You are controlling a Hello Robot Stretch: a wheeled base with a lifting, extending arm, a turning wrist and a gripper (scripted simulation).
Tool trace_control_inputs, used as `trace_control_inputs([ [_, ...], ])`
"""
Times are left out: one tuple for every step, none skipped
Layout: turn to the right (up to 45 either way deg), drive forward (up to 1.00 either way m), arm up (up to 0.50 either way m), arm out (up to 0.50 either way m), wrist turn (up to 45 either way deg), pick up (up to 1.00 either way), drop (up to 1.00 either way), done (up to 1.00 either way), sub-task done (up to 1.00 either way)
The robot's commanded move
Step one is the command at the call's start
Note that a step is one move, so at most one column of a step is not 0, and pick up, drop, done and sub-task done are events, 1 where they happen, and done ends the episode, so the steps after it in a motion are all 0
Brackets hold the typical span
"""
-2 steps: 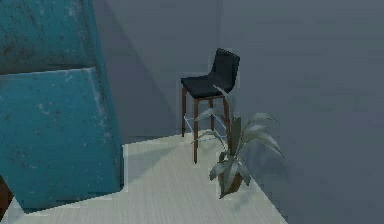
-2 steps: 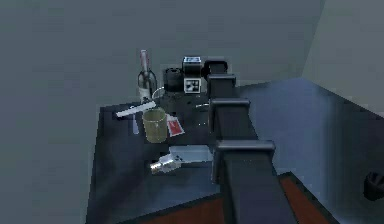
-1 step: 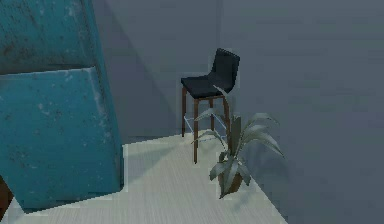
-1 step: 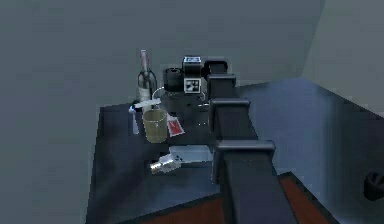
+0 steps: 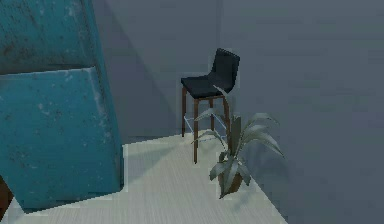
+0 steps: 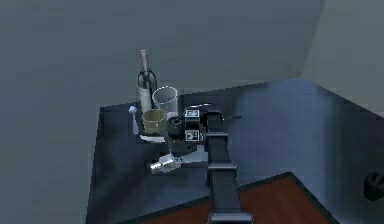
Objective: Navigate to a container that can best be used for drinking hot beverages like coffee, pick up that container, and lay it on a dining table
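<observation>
In the arm side view a dark table [image 6: 120,180] carries a pale cup [image 6: 165,98] and a lower beige cup [image 6: 153,121], side by side. Behind them rises a slim bottle [image 6: 146,72]. My arm [image 6: 222,180] comes up from the bottom edge, ending in two white marker squares [image 6: 190,126]. The gripper [image 6: 167,126] sits just left of them, right at the beige cup. I cannot tell whether it holds anything, since the cups stand on the table at its far end.
A small silvery object [image 6: 168,165] is at the gripper, left of the arm. In the forward view a big teal fridge or cabinet stands at the left, with a black bar stool [image 5: 212,85] by the wall and a potted plant [image 5: 238,150] on pale floor.
</observation>
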Motion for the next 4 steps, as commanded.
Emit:
trace_control_inputs([
  [0.0,0.0,0.0,0.0,0.0,1.0,0.0,0.0,0.0],
  [0.0,0.0,0.1,0.0,0.0,0.0,0.0,0.0,0.0],
  [0.0,0.0,0.02,0.0,0.0,0.0,0.0,0.0,0.0],
  [0.0,0.0,0.0,0.0,-45.0,0.0,0.0,0.0,0.0],
])
